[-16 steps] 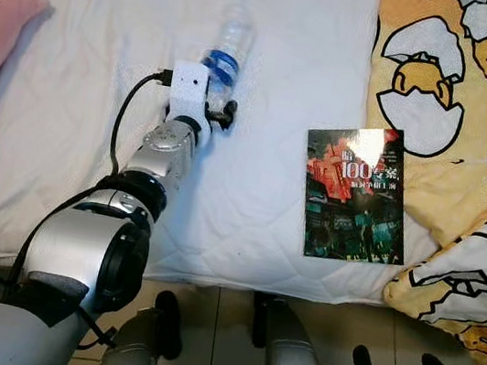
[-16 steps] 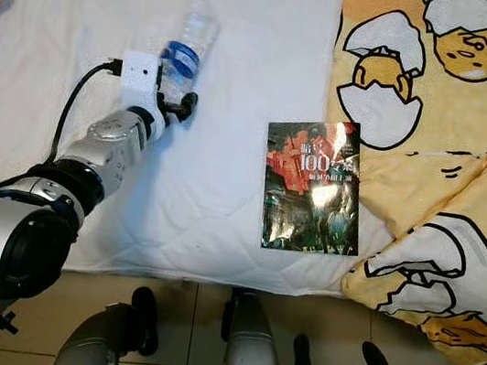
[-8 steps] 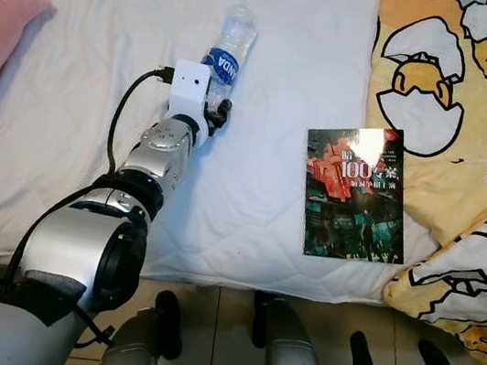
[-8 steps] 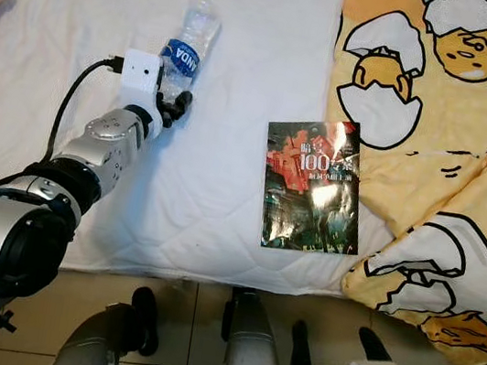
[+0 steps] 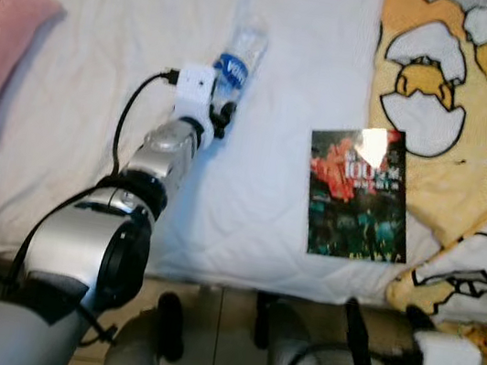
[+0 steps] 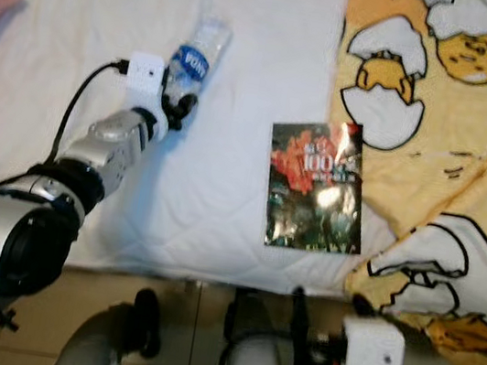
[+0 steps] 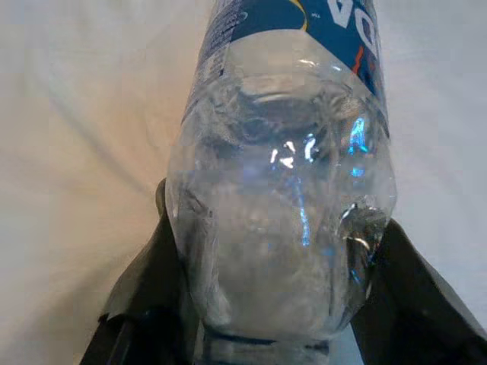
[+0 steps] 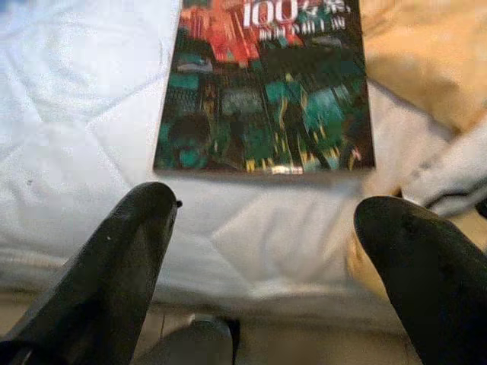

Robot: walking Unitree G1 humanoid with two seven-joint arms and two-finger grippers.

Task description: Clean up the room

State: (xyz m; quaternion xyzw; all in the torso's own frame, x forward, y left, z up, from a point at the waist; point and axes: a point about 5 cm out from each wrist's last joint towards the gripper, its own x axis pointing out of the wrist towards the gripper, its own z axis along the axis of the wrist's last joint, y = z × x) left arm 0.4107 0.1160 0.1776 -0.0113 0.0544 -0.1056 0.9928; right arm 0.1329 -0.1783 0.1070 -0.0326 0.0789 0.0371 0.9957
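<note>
On the white quilted bed [image 5: 269, 196], the left gripper [image 5: 220, 112] grasps the neck end of a clear plastic bottle with a blue label [image 5: 241, 60], while the right gripper [image 8: 266, 266], fingers spread apart, hovers near the dark glossy book [image 5: 358, 193] beside the yellow patterned blanket [image 5: 478, 108].

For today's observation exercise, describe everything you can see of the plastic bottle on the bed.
The plastic bottle is clear and crinkled, with a blue label bearing white letters. It lies on its side on the white bed sheet, left of the book. The left gripper is at its near end; in the left wrist view the jaws flank its tapering shoulder. Its cap cannot be made out.
</note>
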